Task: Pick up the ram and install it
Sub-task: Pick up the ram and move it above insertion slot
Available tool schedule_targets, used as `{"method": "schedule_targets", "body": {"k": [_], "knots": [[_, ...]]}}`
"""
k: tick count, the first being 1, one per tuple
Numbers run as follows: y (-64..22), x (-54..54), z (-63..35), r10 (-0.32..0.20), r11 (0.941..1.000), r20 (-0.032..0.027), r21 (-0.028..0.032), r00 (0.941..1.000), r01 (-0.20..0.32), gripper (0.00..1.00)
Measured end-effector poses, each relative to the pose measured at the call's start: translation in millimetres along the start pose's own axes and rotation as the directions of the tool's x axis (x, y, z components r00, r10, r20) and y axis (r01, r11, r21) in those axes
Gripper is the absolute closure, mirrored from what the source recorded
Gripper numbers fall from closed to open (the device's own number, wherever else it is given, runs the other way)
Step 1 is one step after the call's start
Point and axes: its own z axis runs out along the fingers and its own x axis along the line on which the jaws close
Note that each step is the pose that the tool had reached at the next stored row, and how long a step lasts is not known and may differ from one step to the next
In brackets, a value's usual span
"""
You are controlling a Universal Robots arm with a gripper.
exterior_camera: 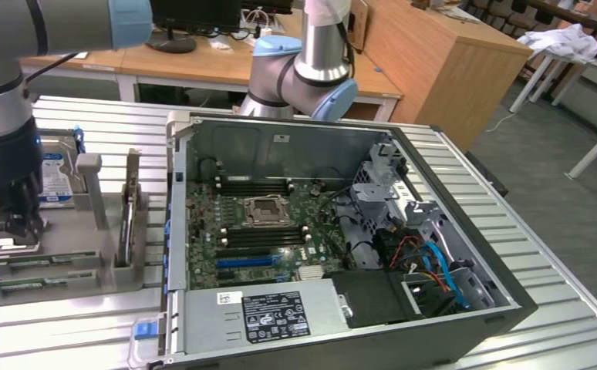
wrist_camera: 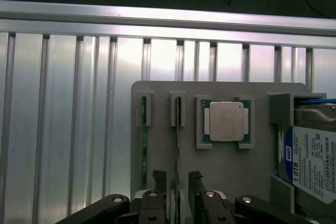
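gripper is down over the gray holder, jaws apart, its fingers still above the ram, which stands on edge in its slot in the holder, not yet straddled or clamped. counting the ram now: two green sticks in the holder, the one under the gripper and a second ram stick in the neighbouring slot, on the side away from the cpu. just one cpu, lying flat in a recess of the holder beside the slot of the stick under the gripper. one hard drive with a blue-white label, at the holder's edge past the cpu. the holder sits on the ribbed metal table. over in the exterior view, one open computer case lies just beside the holder on the exterior view's right, with one motherboard inside and one cpu socket near its middle
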Motion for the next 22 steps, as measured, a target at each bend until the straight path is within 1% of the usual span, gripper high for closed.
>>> {"method": "schedule_targets", "body": {"k": [22], "knots": [[1.1, 24.3, -0.4, 0.0, 1.0, 0.0001, 0.0001, 1.0, 0.0, 0.69]]}}
